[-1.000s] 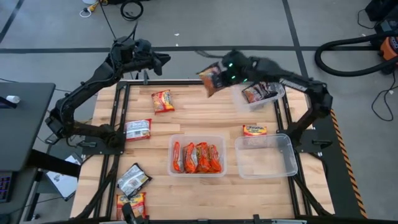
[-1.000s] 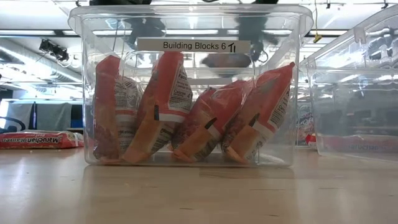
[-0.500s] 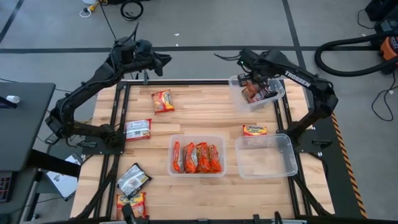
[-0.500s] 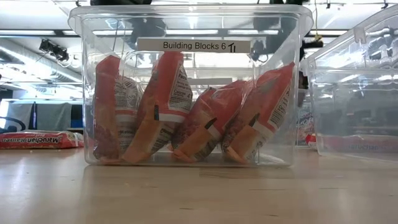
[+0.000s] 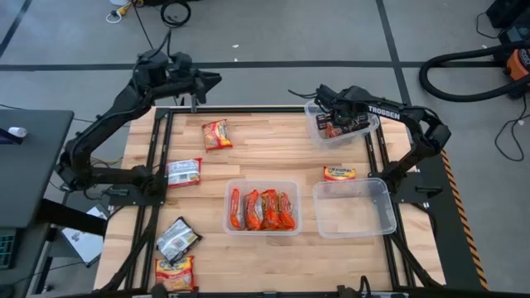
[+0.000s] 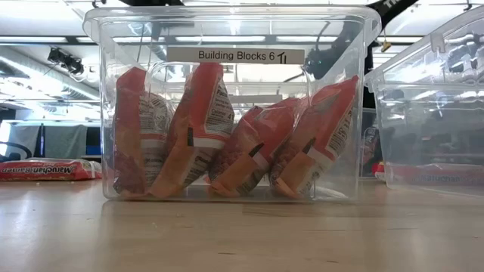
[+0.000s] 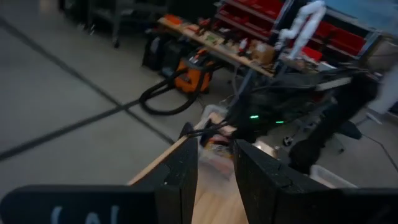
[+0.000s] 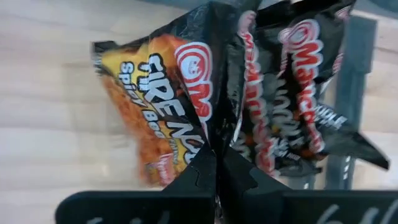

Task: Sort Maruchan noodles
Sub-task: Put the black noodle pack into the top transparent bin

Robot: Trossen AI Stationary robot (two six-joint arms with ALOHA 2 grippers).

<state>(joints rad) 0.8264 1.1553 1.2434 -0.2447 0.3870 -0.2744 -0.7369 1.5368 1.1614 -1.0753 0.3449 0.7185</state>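
My right gripper (image 5: 333, 114) reaches down into the clear bin at the far right (image 5: 368, 124), shut on a black-and-orange Maruchan noodle packet (image 8: 158, 93). Other dark packets (image 8: 292, 93) lie beside it in that bin. My left gripper (image 5: 207, 80) hangs open and empty in the air beyond the table's far left edge. Loose packets lie flat on the table: a red-yellow one (image 5: 217, 133), a silver-white one (image 5: 184, 171), an orange one (image 5: 339, 173), and two at the near left (image 5: 176, 252). My right gripper pinches the black-and-orange packet by the middle of one wrapper edge (image 8: 214, 134) between its two fingers. The fingers come from above, slanting steeply down. The packet extends away below them inside the bin; I cannot tell whether it rests on the bin floor.
A clear bin (image 5: 263, 184) in the table's middle holds several orange-red packets standing on edge. To its right stands a clear bin (image 5: 354, 217) with nothing showing in it. Black frame rails run along the table's left, right and far edges.
My right gripper has carried the dark packet from the air left of the far right bin rightward and down into that bin, tipping from nearly level to steeply downward, still shut on it. My left arm has drawn back slightly toward the left.
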